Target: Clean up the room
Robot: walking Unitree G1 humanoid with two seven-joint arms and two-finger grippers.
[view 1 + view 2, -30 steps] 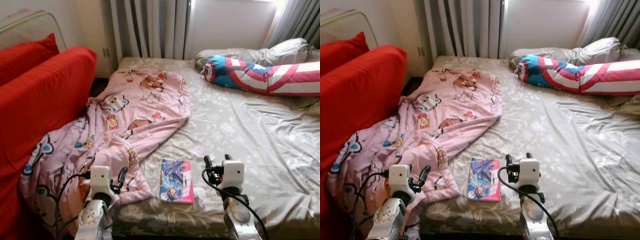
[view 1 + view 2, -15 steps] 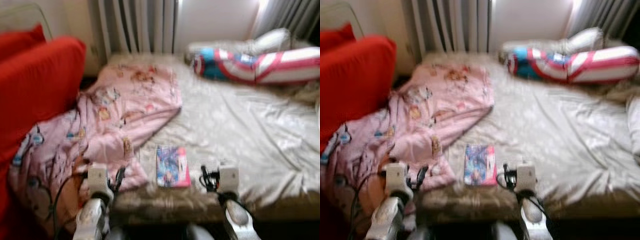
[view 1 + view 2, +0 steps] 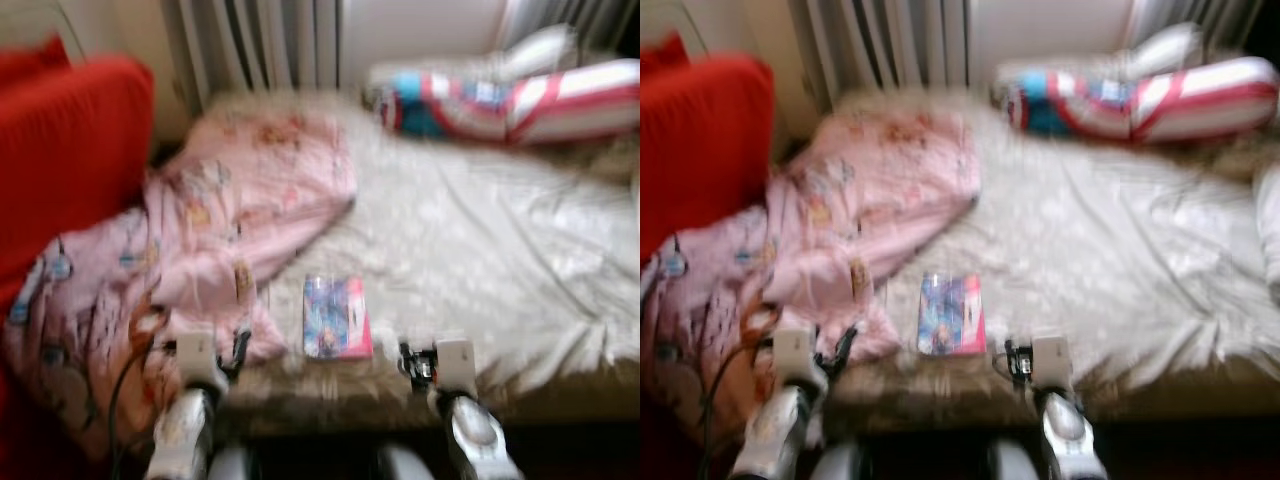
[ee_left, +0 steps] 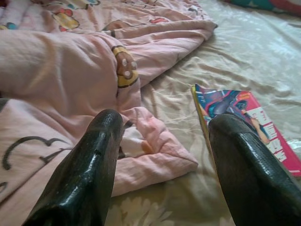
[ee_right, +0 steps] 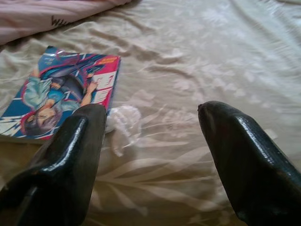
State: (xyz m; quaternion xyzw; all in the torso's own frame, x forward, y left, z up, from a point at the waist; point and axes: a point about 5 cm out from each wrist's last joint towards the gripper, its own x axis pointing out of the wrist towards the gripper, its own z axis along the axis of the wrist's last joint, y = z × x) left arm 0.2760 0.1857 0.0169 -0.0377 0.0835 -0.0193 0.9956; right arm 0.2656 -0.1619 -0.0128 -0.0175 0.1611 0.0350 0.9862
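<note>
**Book near the bed's front edge, both end effectors empty**

Book (image 3: 336,318), with a bright illustrated cover in blue and pink, lies flat on the bed (image 3: 480,240) close to its near edge. It sits between the two arms in the head views, which are blurred. Just beside the book, toward the robot's left, the pink blanket (image 3: 240,210) printed with cartoon figures spreads over the left part of the bed and hangs off its side. A folded corner of it ends near the book, apart from it, as the left wrist view shows.

The left end effector (image 4: 162,155) hovers low over the blanket's corner, its two black fingers spread wide with nothing between them. The book lies just beyond its fingertip (image 4: 235,136).

The right end effector (image 5: 150,141) hangs above the floral sheet with its fingers also wide apart and empty. A small crumpled white scrap (image 5: 123,123), perhaps tissue or plastic, lies on the sheet beside the book's corner, near one finger (image 5: 77,141).

At the head of the bed a long bolster (image 3: 500,100) striped red, white and blue lies across, with a grey pillow (image 3: 535,55) behind it. A red sofa (image 3: 65,170) stands along the bed's left side. Curtains (image 3: 260,40) hang at the back wall.
</note>
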